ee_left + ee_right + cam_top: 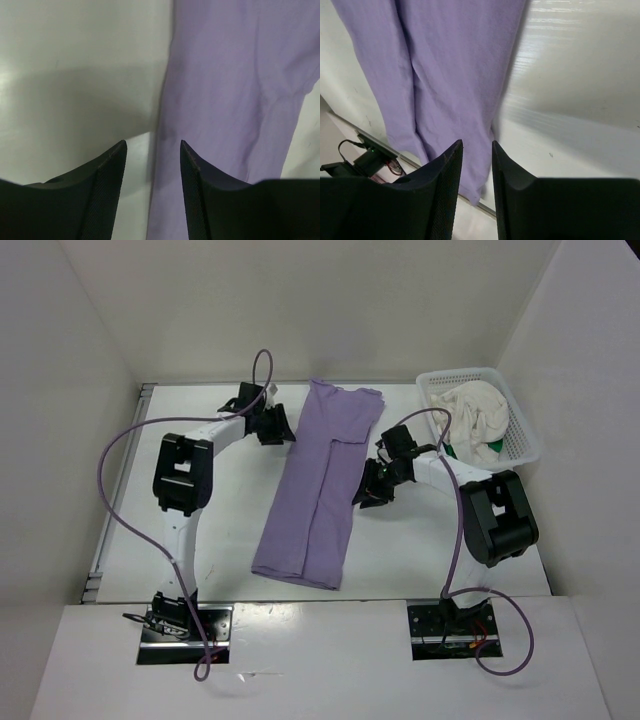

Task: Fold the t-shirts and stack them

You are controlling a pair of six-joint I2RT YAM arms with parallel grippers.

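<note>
The lavender t-shirt (320, 485) lies on the table folded into a long strip, running from the back middle toward the front. My left gripper (275, 426) hovers at its upper left edge, open, with nothing between the fingers; in the left wrist view the left gripper (152, 145) looks down on the lavender t-shirt's (235, 85) edge. My right gripper (374, 486) sits beside the strip's right edge, also open and empty. In the right wrist view, beyond the right gripper (477, 144), the lavender t-shirt (450, 70) stretches away. The cream t-shirt (475, 412) and a bit of the green t-shirt (452, 452) lie in the basket.
A white mesh basket (526, 436) stands at the back right corner against the right wall. White walls close in the table on the left, back and right. Purple cables loop over both arms.
</note>
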